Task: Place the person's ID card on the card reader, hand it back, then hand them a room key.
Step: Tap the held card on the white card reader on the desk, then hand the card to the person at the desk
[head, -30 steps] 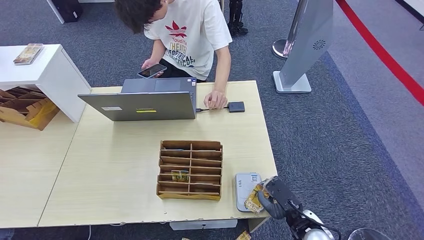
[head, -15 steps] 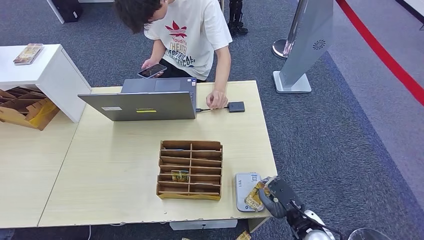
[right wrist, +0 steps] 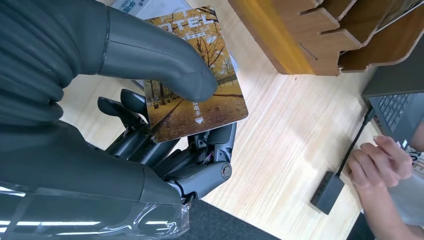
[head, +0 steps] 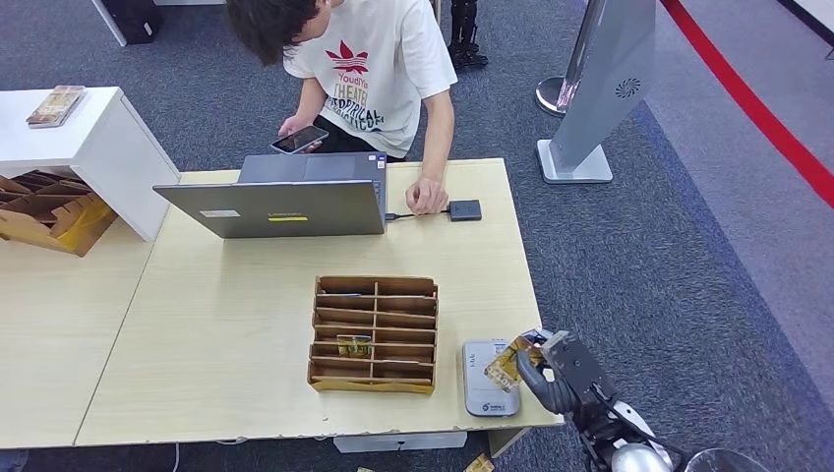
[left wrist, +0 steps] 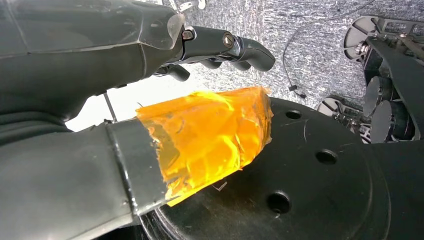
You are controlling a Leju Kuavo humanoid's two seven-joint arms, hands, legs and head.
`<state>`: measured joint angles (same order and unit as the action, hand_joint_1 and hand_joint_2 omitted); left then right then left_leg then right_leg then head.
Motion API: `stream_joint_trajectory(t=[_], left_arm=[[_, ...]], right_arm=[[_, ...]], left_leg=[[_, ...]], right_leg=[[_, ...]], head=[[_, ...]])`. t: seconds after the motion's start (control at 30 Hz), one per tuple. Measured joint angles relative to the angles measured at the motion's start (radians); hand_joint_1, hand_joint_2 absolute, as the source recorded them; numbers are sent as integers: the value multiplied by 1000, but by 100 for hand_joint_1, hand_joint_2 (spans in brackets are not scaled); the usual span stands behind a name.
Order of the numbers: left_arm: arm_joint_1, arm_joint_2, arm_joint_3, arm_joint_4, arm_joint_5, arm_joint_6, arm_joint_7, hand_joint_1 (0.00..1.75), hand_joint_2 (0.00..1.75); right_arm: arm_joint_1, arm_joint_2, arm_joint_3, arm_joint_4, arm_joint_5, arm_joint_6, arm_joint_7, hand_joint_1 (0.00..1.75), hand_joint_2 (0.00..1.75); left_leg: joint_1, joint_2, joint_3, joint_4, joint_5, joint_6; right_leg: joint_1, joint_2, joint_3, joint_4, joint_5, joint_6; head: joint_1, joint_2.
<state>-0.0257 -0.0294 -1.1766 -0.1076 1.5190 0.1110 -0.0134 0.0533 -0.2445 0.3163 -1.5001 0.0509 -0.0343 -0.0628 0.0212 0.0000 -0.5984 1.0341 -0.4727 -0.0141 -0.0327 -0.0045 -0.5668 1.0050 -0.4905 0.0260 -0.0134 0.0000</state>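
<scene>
My right hand (head: 563, 382) is at the table's near right corner and pinches a card (head: 508, 365) printed with autumn trees. In the right wrist view the thumb (right wrist: 150, 55) presses on the card (right wrist: 200, 102) with the fingers underneath. The card hangs over the right edge of the grey card reader (head: 484, 385), tilted. Whether the two touch I cannot tell. A second card (head: 354, 345) stands in a slot of the wooden organizer (head: 374, 332). My left hand (left wrist: 100, 95) hangs low with fingers apart, holding nothing.
A person (head: 369, 59) leans over the far edge of the table, holding a phone (head: 299, 139), one hand (head: 425, 195) beside a black adapter (head: 464, 209). An open laptop (head: 275, 202) stands at the far side. A white cabinet (head: 89, 147) is on the left.
My right hand has moved a little to the right and away from me with the card, which now sits higher over the reader's right edge.
</scene>
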Motion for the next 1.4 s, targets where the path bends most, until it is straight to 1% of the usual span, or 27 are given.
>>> stream_joint_trajectory(t=[0.37, 0.83, 1.13, 1.4], left_arm=[[-2, 0, -1, 0, -1, 2, 0, 0, 0], [-13, 0, -26, 0, -6, 3, 8, 0, 0], [-13, 0, -26, 0, -6, 3, 15, 0, 0], [-13, 0, -27, 0, -4, 2, 17, 0, 0]], right_arm=[[-27, 43, 21, 23, 12, 13, -2, 175, 175], [-108, 109, 43, 116, 15, -10, -5, 175, 175], [-114, 119, 46, 152, 50, -25, -2, 175, 175], [-110, 119, 45, 171, 97, -14, 12, 175, 175]], left_leg=[[0, 0, 0, 0, 0, 0], [0, 0, 0, 0, 0, 0], [0, 0, 0, 0, 0, 0], [0, 0, 0, 0, 0, 0]], right_leg=[[0, 0, 0, 0, 0, 0], [0, 0, 0, 0, 0, 0], [0, 0, 0, 0, 0, 0], [0, 0, 0, 0, 0, 0]], head=[[0, 0], [0, 0], [0, 0], [0, 0]])
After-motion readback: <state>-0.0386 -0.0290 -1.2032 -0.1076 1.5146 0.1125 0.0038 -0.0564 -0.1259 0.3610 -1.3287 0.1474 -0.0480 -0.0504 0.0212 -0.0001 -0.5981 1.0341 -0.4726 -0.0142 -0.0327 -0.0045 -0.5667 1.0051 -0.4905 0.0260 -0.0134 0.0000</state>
